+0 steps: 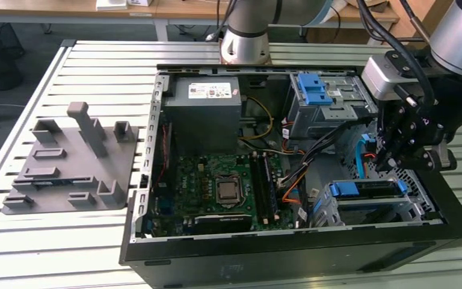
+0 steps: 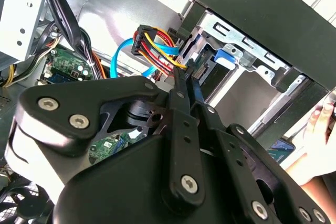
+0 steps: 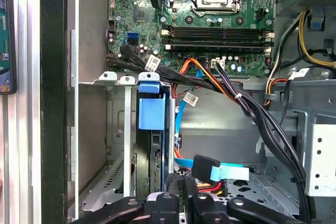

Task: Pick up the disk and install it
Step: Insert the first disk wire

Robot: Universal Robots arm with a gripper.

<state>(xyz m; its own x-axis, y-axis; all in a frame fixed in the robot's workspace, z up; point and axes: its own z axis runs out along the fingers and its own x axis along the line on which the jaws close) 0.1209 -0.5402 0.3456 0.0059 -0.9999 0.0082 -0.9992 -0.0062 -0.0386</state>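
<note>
from my station i saw the disk (image 3: 148,129) sitting edge-up in its bay inside the computer case (image 1: 295,253), the gripper (image 1: 399,159) clenched empty just above it, and i judged the cables (image 3: 247,108) beside it could snag the fingers.

You are looking at a crowded case (image 1: 295,253): cable bundles (image 3: 247,103) are crossing the open floor beside the drive cage (image 1: 375,208), the blue data cable (image 3: 223,171) is lying there, and only the space above the motherboard (image 1: 223,186) is staying open.
</note>
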